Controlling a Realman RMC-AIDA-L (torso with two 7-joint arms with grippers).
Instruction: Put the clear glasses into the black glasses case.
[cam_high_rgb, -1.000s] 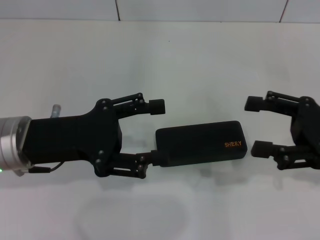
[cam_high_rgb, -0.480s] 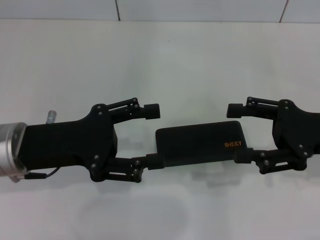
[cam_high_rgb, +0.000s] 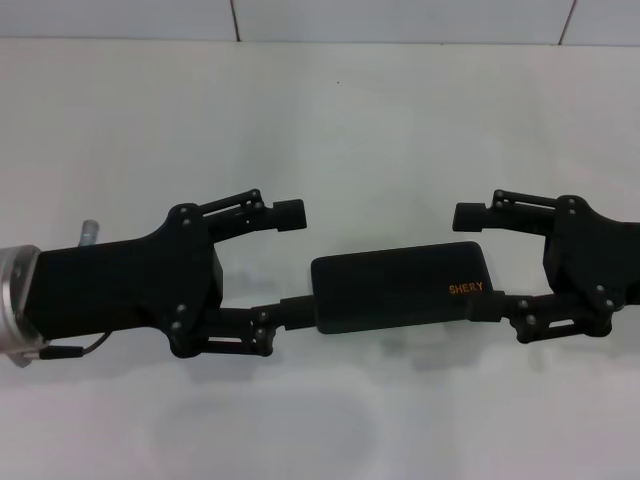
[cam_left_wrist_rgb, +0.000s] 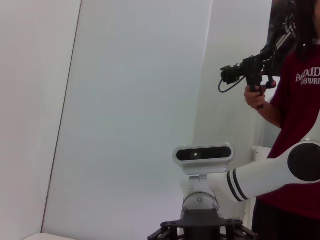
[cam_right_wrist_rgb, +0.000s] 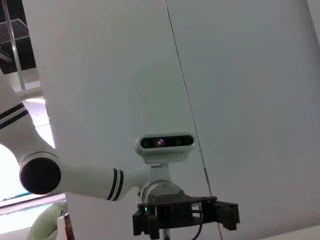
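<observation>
White matte bench (cam_high_rgb: 400, 130) carries the closed, rounded-corner black glasses case (cam_high_rgb: 400, 287) between both spread hands: left hand (cam_high_rgb: 290, 262) has backed leftward since 0.5 s ago, right hand (cam_high_rgb: 472, 264) has moved in leftward.

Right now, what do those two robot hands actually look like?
Both are matte black. The left gripper and right gripper each have two fingers built from jointed linkage bars with small round pivots, ending in blocky rectangular pads. The left sits on a boxy black body, with a silver metal wrist ring and a thin cable.
</observation>
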